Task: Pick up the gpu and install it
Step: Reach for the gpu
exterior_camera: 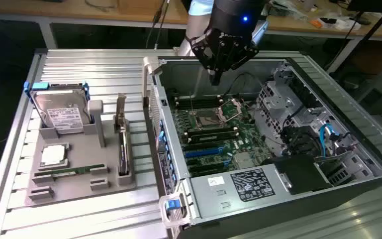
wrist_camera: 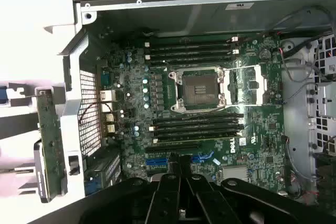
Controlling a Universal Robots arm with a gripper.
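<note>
Black claw is hanging over the open computer case, its fingers pressed together and gripping nothing, tips pointing down toward the motherboard. Off to the exterior view's left of the case, the gpu is standing on edge in the grey holder, near the hard drive and well apart from the claw.

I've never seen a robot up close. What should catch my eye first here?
The black gripper, shut and empty, hangs over the open computer case, above its green motherboard. On the exterior view's left, a grey holder carries a silver hard drive and the gpu, which stands on edge in its slot, untouched.
</note>
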